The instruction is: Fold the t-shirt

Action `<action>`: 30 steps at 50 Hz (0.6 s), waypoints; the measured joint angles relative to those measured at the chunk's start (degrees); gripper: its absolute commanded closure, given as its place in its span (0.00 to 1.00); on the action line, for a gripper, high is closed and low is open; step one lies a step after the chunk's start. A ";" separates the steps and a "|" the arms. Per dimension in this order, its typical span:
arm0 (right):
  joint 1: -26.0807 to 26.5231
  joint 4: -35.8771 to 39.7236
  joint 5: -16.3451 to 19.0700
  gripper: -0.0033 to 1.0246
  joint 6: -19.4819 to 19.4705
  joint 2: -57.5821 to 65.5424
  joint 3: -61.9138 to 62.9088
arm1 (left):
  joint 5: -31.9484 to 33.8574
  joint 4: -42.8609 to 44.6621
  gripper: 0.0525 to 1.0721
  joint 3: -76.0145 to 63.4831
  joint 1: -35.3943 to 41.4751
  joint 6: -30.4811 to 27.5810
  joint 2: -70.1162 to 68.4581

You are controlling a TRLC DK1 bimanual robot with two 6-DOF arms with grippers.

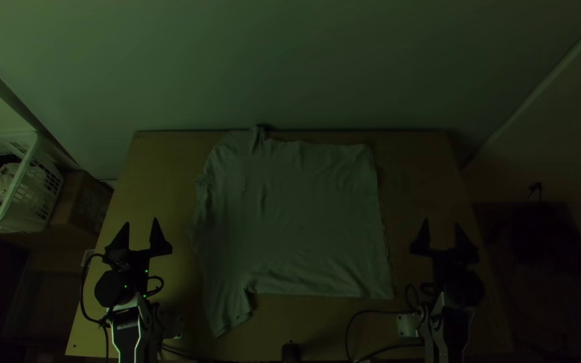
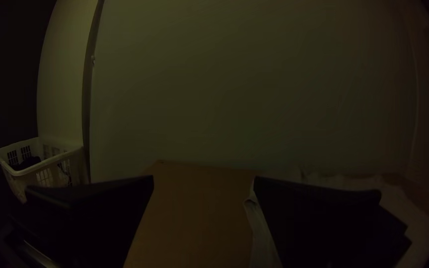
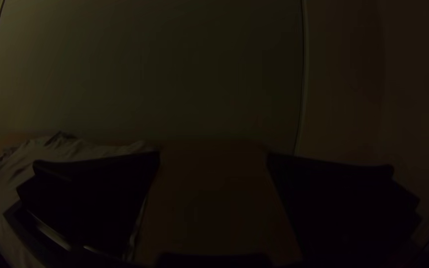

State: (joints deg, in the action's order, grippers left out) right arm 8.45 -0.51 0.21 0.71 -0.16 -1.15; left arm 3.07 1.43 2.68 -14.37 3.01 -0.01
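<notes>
Left end effector [image 1: 141, 222] and right end effector [image 1: 442, 221] stand wide open, empty; t-shirt [image 1: 311, 215] lies spread on the table [image 1: 418, 175] between them.

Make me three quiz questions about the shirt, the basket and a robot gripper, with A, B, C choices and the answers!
1. Where is the basket?
A) On the table
B) Beside it, on the left gripper's side
C) Under it

2. What colour are that gripper's fingers?
A) Black
B) Red
C) Yellow

3. How does the shirt lie?
A) Rolled in a ball
B) Folded in a small square
C) Spread out

Answers:
1: B, it shows past the table's edge there.
2: A, they look dark against the wood.
3: C, its wide body lies flat.
</notes>
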 measured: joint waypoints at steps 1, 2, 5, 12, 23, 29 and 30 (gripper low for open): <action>-0.11 0.00 0.00 0.04 0.00 0.00 0.00 | -0.17 -0.04 0.05 0.00 0.00 0.00 0.00; -0.15 0.00 0.00 0.04 0.00 0.00 0.00 | -0.28 -0.07 0.05 0.00 0.00 0.00 0.00; -0.20 0.00 0.00 0.04 0.00 0.00 0.00 | -0.42 -0.09 0.05 0.00 0.00 0.00 0.00; -0.61 0.00 0.00 0.04 0.00 0.00 0.00 | -0.85 -0.11 0.05 0.00 -0.17 0.00 0.00; -1.33 0.24 -0.04 0.04 0.02 0.00 -0.09 | -1.03 -0.15 0.05 0.02 0.15 -0.02 0.00; -2.62 2.75 -0.04 0.04 0.02 0.00 -1.16 | -1.01 -0.26 0.05 0.15 0.11 -0.02 0.00; -2.95 3.17 -0.04 0.04 0.02 0.00 -1.33 | -1.01 -0.28 0.05 0.22 0.11 -0.02 0.00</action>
State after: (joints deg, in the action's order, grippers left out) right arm 5.50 2.66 0.16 0.73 -0.16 -2.48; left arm 2.07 1.15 2.90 -14.26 2.98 -0.01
